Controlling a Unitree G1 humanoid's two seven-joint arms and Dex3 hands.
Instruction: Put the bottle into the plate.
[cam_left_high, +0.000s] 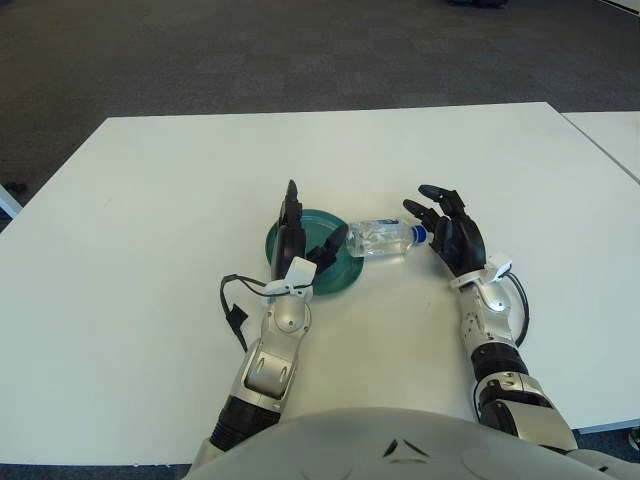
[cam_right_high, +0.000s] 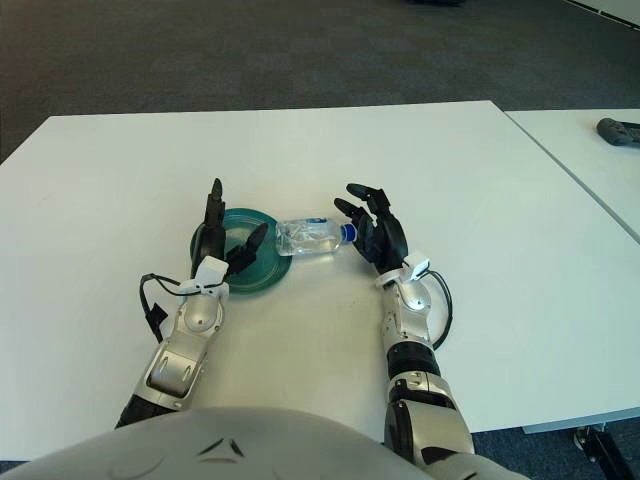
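Observation:
A clear plastic bottle (cam_left_high: 383, 238) with a blue cap (cam_left_high: 421, 234) lies on its side on the white table (cam_left_high: 150, 200). Its base reaches the right rim of the green plate (cam_left_high: 340, 272), and most of its body lies outside the plate. My left hand (cam_left_high: 303, 243) stands over the plate's left half with its fingers spread, the thumb pointing toward the bottle's base; it holds nothing. My right hand (cam_left_high: 447, 226) is open just right of the cap, fingers apart, not gripping the bottle. In the right eye view the bottle (cam_right_high: 310, 237) lies between both hands.
A black cable (cam_left_high: 235, 308) loops off my left wrist onto the table. A second white table (cam_right_high: 590, 150) stands to the right across a narrow gap, with a dark object (cam_right_high: 620, 132) on it. Dark carpet lies beyond the far edge.

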